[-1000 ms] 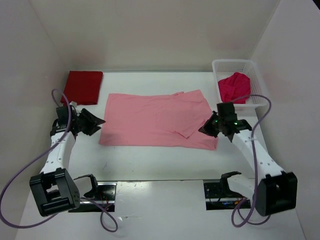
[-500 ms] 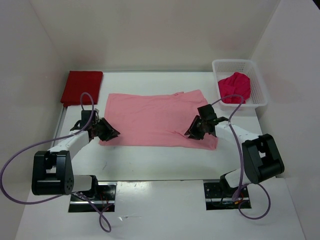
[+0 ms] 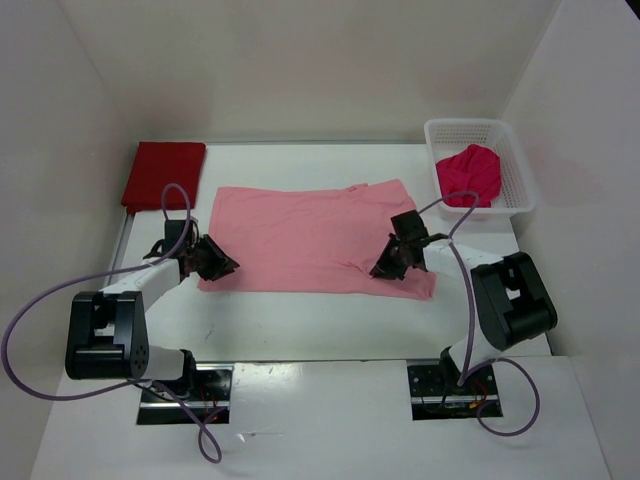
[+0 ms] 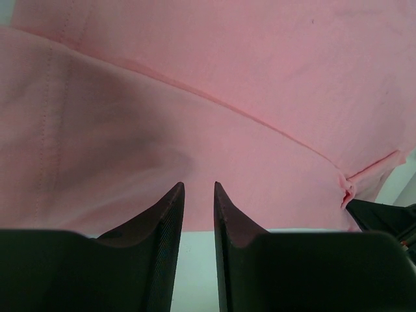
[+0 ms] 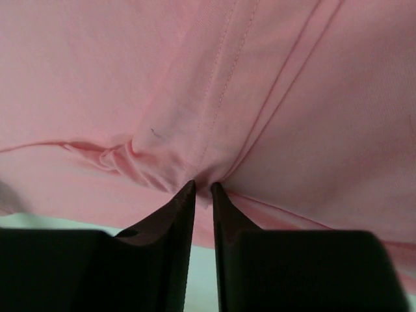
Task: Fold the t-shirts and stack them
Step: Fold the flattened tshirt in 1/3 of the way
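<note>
At pink t-shirt (image 3: 300, 235) near edge: right tool (image 5: 203, 188) pinches cloth; left tool (image 4: 198, 188) narrow, grip unclear.

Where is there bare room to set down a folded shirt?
Bare table lies between the pink shirt and the near edge, and along the far wall between the dark red shirt and the basket. Crowded: the pink shirt's near edge, where the left gripper and right gripper sit.

Top camera sits high at the near side, looking down and forward across the whole table (image 3: 300, 320). Both wrist cameras ride low, pressed close, facing the pink shirt (image 3: 300, 235); its near edge shows in all three views.
</note>
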Robot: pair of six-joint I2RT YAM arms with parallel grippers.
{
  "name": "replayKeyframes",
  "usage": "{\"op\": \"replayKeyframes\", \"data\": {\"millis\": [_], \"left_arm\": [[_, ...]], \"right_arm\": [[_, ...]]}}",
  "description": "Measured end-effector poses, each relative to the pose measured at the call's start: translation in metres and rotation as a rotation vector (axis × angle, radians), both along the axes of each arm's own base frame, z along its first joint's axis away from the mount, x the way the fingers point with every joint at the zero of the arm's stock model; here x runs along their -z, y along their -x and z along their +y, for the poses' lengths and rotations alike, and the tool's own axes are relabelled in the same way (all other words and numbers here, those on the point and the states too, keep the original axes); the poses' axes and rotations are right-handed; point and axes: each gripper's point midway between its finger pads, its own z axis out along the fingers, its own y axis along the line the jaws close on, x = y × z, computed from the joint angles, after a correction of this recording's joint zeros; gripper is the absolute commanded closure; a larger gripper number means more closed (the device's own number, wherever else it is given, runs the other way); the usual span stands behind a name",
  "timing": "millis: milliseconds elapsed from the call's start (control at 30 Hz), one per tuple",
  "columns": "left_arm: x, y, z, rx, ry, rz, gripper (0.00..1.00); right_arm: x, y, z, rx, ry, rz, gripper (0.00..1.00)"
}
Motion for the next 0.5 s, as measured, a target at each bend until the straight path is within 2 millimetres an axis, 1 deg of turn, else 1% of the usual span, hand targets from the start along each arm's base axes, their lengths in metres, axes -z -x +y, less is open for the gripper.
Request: {"op": "replayKeyframes", "data": {"millis": [33, 100, 133, 200, 333, 500], "left_arm": [[0.001, 0.0, 0.0, 0.0, -0.001, 0.0, 0.68], [0.002, 0.0, 0.0, 0.0, -0.001, 0.004, 0.68], [0.002, 0.0, 0.0, -0.001, -0.001, 0.005, 0.68], [0.002, 0.0, 0.0, -0.002, -0.002, 0.005, 0.68], [0.002, 0.0, 0.001, -0.002, -0.003, 0.004, 0.68], [0.002, 0.0, 0.001, -0.003, -0.003, 0.005, 0.67]], "right_arm": [[0.001, 0.0, 0.0, 0.0, 0.001, 0.003, 0.86], [0.001, -0.002, 0.001, -0.001, 0.002, 0.005, 0.91], [0.001, -0.004, 0.002, -0.002, 0.002, 0.005, 0.95], [0.001, -0.01, 0.004, -0.004, 0.002, 0.007, 0.97], [-0.003, -0.03, 0.011, -0.007, -0.002, -0.009, 0.97], [-0.021, -0.066, 0.023, -0.02, -0.014, -0.072, 0.97]]}}
